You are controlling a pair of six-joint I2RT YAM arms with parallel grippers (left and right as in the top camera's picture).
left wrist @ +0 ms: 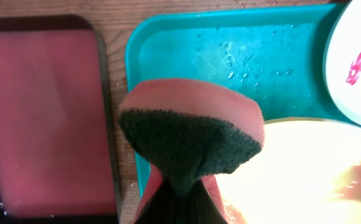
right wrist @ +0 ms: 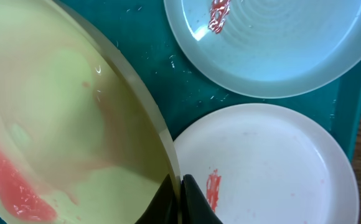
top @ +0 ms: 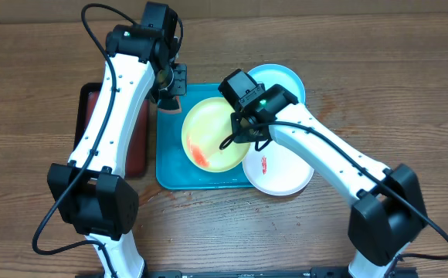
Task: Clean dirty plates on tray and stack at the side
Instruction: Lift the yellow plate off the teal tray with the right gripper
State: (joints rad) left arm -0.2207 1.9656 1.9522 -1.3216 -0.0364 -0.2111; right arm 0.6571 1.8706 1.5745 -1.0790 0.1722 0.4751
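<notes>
Left claw (left wrist: 179, 200), clamped on the sponge (left wrist: 190, 134), hangs just far-left of the yellow-green plate (top: 212, 135), whose rim the right claw (right wrist: 179, 198) pinches.

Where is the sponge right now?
In the left wrist view the sponge is pinched in the left jaws. It sits above the blue tray's left rim, between the black tray and the yellow plate.
</notes>
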